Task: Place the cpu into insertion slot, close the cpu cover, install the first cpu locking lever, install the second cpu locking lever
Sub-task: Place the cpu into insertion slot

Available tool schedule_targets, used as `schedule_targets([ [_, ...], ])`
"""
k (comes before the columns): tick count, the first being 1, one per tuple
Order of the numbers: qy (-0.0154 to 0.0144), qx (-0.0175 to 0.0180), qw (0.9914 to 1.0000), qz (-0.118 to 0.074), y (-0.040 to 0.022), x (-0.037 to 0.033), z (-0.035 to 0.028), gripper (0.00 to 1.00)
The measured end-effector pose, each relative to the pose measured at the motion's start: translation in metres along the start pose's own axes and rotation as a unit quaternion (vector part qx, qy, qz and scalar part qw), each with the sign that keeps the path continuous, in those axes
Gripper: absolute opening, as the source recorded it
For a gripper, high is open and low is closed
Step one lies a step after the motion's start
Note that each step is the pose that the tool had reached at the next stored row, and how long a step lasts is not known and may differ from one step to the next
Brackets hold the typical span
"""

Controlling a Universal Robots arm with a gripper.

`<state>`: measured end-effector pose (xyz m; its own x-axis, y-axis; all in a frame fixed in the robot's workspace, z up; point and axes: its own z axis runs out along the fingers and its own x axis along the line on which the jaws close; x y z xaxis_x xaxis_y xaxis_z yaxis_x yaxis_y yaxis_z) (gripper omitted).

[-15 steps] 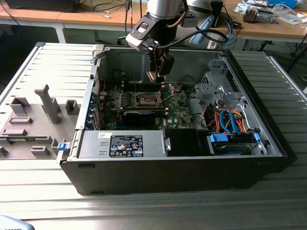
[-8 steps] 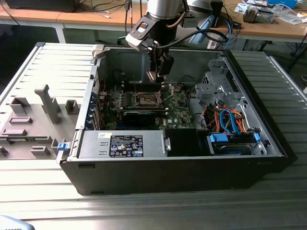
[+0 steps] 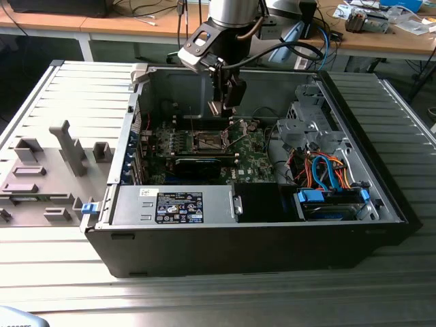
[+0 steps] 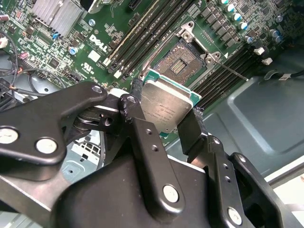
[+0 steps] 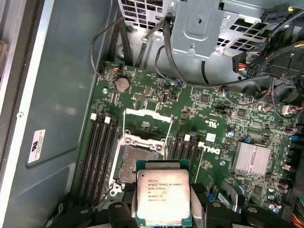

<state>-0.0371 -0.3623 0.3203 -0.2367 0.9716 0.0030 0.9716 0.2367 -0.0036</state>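
Observation:
My gripper [image 3: 219, 103] hangs inside the open computer case, shut on the cpu [image 4: 166, 107], a silvery square chip held by its edges between the two black fingers [image 4: 135, 111]. In the first wrist view the cpu [image 5: 163, 197] sits just beside and above the insertion slot [image 5: 133, 164], not touching it. The insertion slot [image 4: 183, 59] lies uncovered, its dark centre showing inside a metal rim on the green board. The cpu cover [image 5: 147, 114] stands swung up off the slot as a thin frame. In the exterior view the insertion slot [image 3: 206, 142] is a little below the gripper.
Black memory slots [image 5: 99, 147] flank the socket. A finned heatsink [image 5: 251, 159] lies on the first wrist view's right, and a metal drive cage [image 3: 310, 126] with bundled cables [image 3: 323, 170] on the exterior view's right. A power supply [image 3: 174, 206] fills the case front. A grey fixture tray [image 3: 48, 170] lies outside on the left.

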Motion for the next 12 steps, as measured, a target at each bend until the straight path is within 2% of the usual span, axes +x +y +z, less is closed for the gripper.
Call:
schedule_targets([
  [12, 0.0000, 0.0000, 0.99998, 0.007, 0.0000, 0.0000, 0.0001, 0.54],
])
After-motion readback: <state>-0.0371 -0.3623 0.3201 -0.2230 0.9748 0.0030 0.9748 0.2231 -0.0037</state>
